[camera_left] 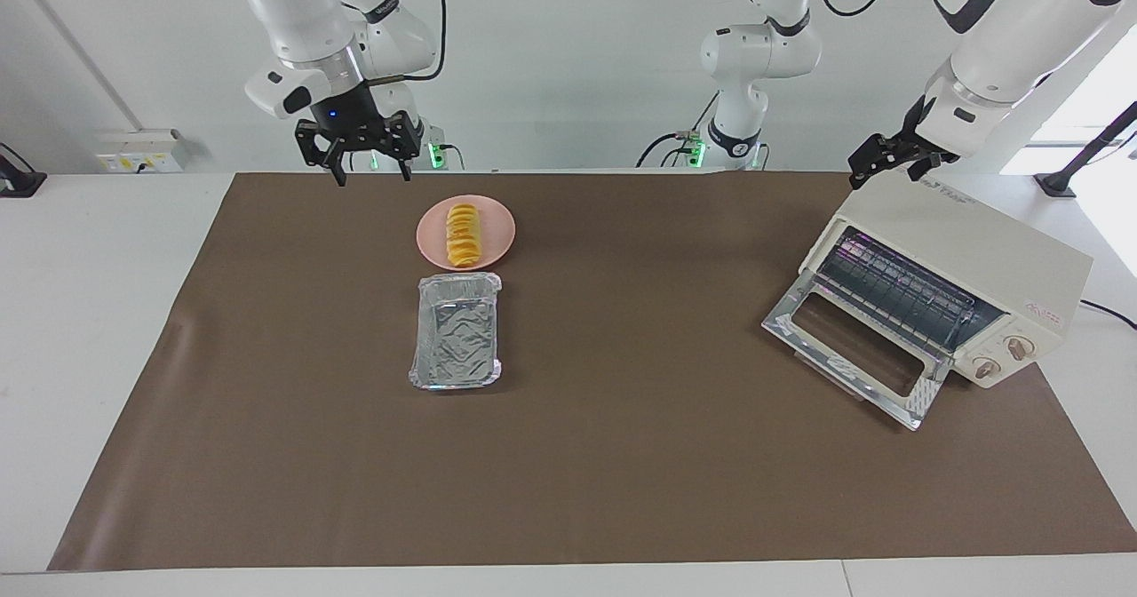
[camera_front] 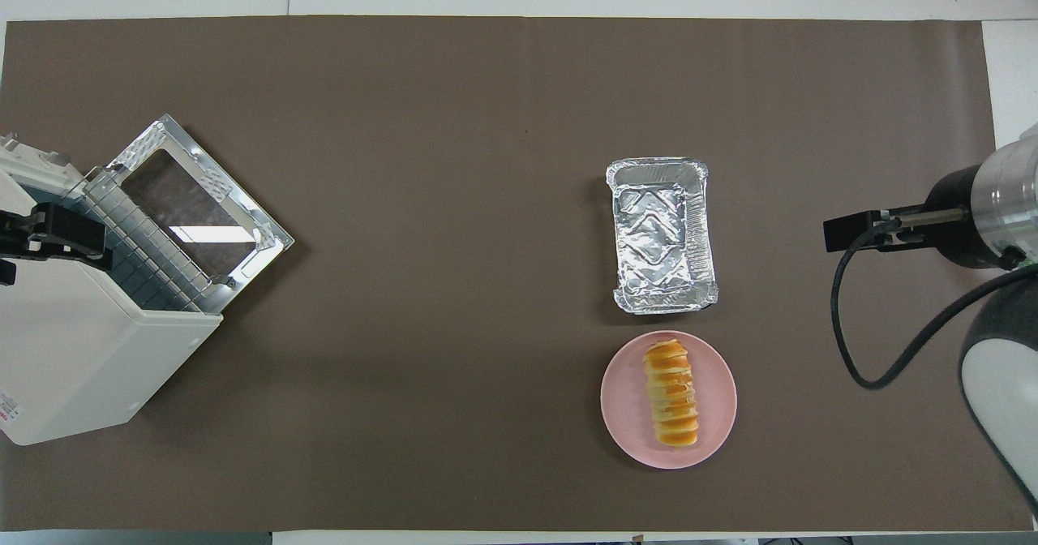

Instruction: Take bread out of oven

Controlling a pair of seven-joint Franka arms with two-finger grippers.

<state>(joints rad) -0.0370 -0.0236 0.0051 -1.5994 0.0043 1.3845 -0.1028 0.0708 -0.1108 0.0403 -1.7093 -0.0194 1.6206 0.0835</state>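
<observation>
**Bread on plate, out of oven**

Right gripper [camera_left: 364,168] raised over the desk [camera_left: 622,455] edge, fingers spread, empty. Left gripper [camera_left: 888,163] over the oven [camera_left: 977,268] top, spread, waiting. Bread [camera_left: 462,234] lying on pink plate [camera_left: 499,228]. Farther out, foil tray [camera_left: 456,331]. Oven door dropped open.
</observation>
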